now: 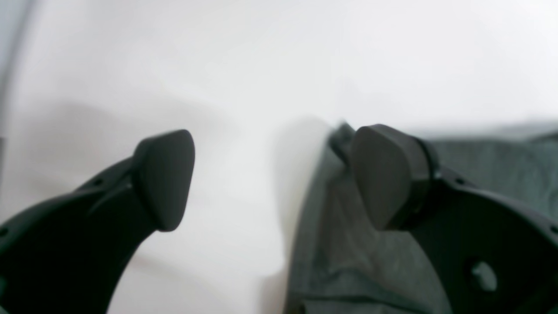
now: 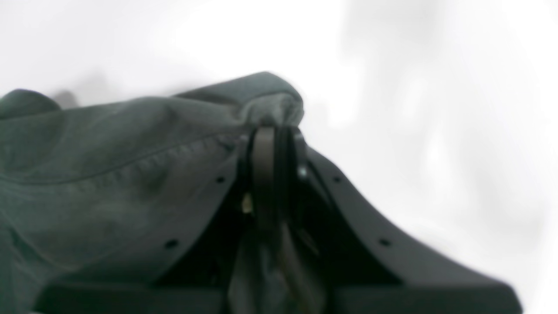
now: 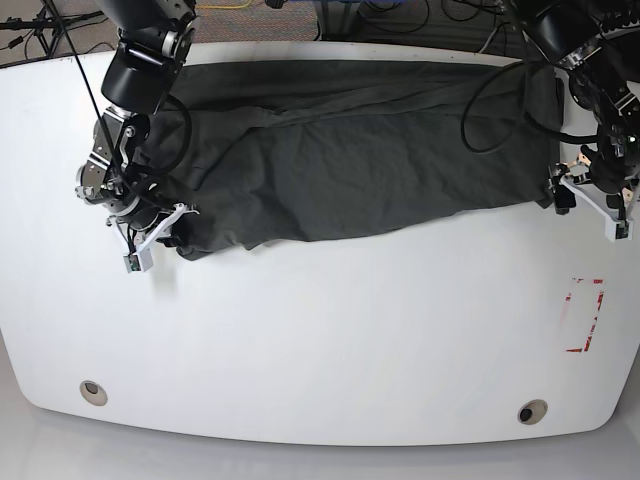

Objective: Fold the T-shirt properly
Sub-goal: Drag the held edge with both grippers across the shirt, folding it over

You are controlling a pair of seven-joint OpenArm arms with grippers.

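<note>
shirt [image 3: 340,160]: it's spread wide across the upper half of the table [image 3: 320,340] in the base view, dark grey and pretty rumpled, with the near edge running wavy from left to right.

right gripper [image 2: 272,131]: sits at the left of the base frame. In its wrist view we see the fingers pressed together on a bunched bit of shirt hem, so that corner looks properly caught.

left gripper [image 1: 272,174]: over at the right edge of the base frame. Its fingers are spread wide. One pad [image 1: 388,174] sits over the shirt edge, the other pad [image 1: 165,179] is over bare table, nothing between them yet as far as we can tell.

step in hand: we reckon it's getting both near corners held before lifting the fold.

doing it well: we'd want the left one to straddle the hem and close on it, ideally both layers, not just skim the top.

watch out: if only one side is held when we lift, the thin fabric will probably drag and skew.

after that: we'd move both ends together so the fold line stays straight.
</note>
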